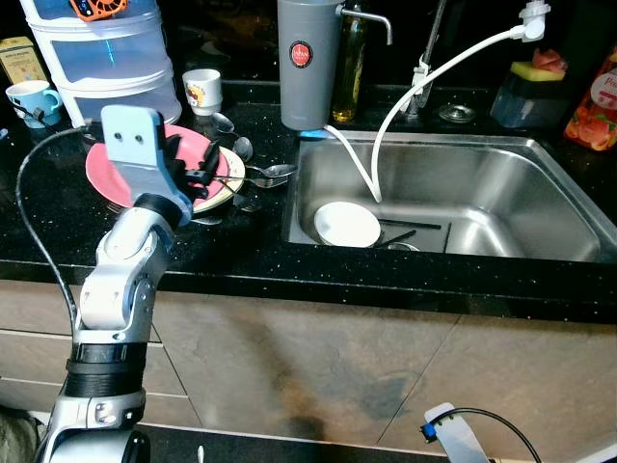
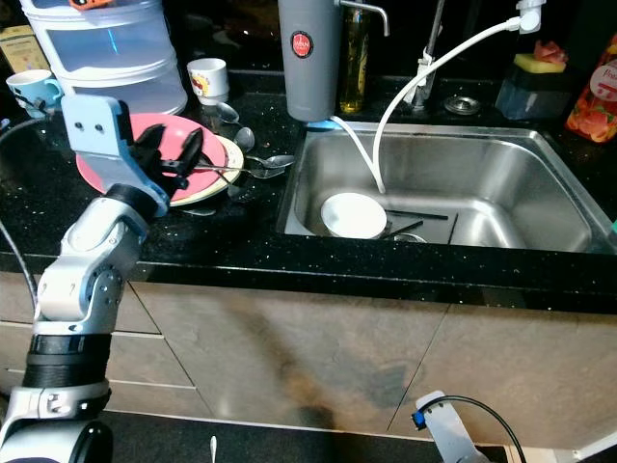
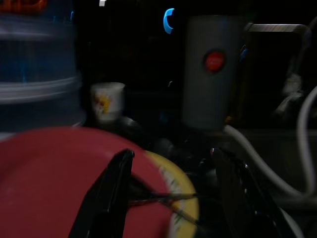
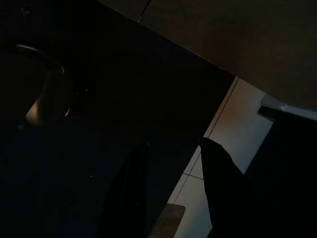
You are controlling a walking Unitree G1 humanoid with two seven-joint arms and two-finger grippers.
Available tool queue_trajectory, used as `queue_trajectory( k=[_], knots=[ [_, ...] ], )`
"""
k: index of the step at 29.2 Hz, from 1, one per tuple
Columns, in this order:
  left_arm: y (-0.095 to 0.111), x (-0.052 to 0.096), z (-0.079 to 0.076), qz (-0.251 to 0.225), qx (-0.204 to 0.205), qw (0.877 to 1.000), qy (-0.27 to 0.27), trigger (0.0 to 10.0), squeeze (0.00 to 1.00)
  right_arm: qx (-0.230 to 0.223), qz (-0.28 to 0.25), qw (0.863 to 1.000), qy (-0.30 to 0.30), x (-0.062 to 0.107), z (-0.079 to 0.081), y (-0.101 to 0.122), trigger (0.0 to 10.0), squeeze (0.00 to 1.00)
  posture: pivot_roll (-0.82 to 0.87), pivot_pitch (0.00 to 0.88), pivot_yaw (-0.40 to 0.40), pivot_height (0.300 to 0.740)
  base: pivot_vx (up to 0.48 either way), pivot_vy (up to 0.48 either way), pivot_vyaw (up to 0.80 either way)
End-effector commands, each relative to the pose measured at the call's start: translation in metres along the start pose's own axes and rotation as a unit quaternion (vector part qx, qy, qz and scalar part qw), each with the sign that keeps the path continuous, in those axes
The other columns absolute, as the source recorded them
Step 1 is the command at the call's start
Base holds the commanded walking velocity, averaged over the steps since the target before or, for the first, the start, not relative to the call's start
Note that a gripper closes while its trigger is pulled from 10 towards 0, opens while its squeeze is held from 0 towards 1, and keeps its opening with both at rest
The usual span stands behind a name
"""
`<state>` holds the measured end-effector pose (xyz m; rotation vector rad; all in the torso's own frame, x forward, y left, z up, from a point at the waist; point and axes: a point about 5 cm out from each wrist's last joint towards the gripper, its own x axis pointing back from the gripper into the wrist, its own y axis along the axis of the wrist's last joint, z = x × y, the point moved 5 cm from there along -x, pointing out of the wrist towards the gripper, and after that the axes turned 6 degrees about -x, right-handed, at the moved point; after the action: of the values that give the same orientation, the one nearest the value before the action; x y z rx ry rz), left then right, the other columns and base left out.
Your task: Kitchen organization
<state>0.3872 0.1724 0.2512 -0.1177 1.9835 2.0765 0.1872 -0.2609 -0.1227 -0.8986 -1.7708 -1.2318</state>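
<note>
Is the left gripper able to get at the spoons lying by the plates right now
Probably yes. The left gripper hovers open over the pink plate, and the spoons lie just beyond its fingertips with nothing between.

- A home kitchen: a steel sink (image 1: 540, 183) is set into a black speckled countertop (image 1: 241, 256).
- A faucet (image 1: 431, 43) stands behind it.
- Plates (image 1: 106, 174), spoons (image 1: 270, 174) and mugs (image 1: 202, 90) sit beside it.

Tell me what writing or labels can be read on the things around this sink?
Grey canister: round red logo, lettering too small to read.
Red packet: print too blurred to read.
Yellow box: print too small to read.
White cup: a picture, no legible words.
Nothing here can be quoted.
</note>
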Motion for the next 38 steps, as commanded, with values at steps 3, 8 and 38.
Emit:
queue_trajectory(
  k=[3, 8, 38],
  knots=[
    [-0.003, -0.006, 0.009, 0.017, -0.015, 1.0, 0.018, 10.0, 0.0, 0.0, 0.0, 1.0, 0.002, 0.0, 0.0, -0.001, 10.0, 0.0, -0.01, 0.002, 0.015, 0.74, 0.0, 0.0, 0.0],
    [-0.004, -0.007, 0.008, 0.02, -0.013, 0.999, 0.021, 10.0, 0.0, -0.001, 0.0, 1.0, 0.002, 0.0, 0.0, -0.001, 10.0, 0.0, -0.01, 0.006, 0.017, 0.74, 0.0, 0.0, 0.0],
    [-0.061, 0.002, 0.067, 0.238, -0.058, 0.968, 0.057, 10.0, 0.0, -0.001, 0.0, 1.0, 0.001, 0.0, 0.0, -0.001, 10.0, 0.0, -0.01, 0.025, 0.018, 0.74, 0.058, 0.0, 0.0]
  ],
)
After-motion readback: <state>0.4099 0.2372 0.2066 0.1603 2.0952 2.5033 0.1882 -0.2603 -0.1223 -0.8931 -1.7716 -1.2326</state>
